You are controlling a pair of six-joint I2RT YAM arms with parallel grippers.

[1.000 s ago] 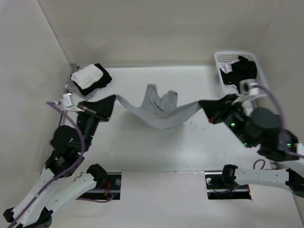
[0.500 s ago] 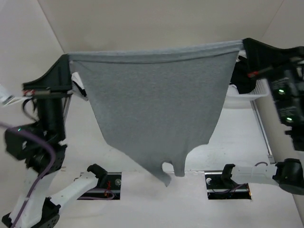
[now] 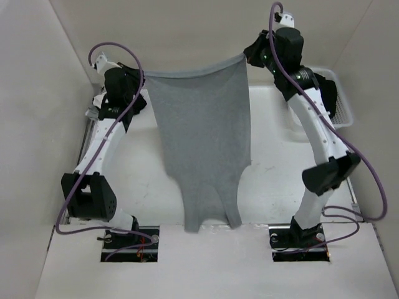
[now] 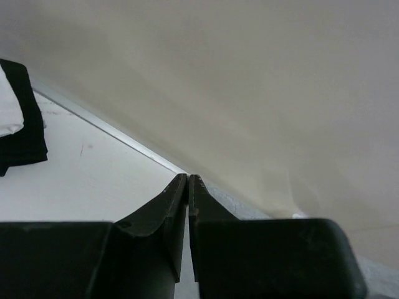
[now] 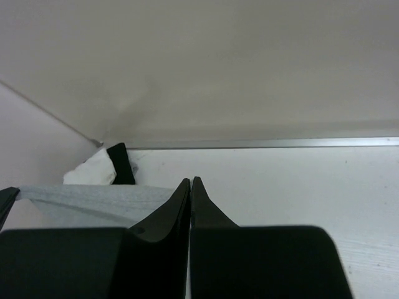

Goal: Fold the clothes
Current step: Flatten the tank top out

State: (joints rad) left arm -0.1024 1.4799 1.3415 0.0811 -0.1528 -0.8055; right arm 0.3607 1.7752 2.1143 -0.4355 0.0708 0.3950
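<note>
**So, grey tank top (image 3: 202,137) is hanging up between both of your grippers**

Your left gripper (image 3: 138,78) has its fingers pressed together on one hem corner, and your right gripper (image 3: 246,57) is pinching the other corner the same way. Both are raised high toward the back wall. The hem is stretched between them, sagging a bit in the middle. The rest of the top hangs upside down over the white table (image 3: 274,180), with the two shoulder straps dangling at the near edge between the arm bases. I can't tell if the straps touch the surface.

From the right wrist cam you get the grey hem running off to the left from the closed fingertips. The left wrist cam only shows the jaws shut tight, with a folded black garment (image 4: 24,121) and a white garment (image 4: 7,109) lying on the table beyond. A white laundry basket (image 3: 343,106) sits at the right side behind your right arm.
</note>
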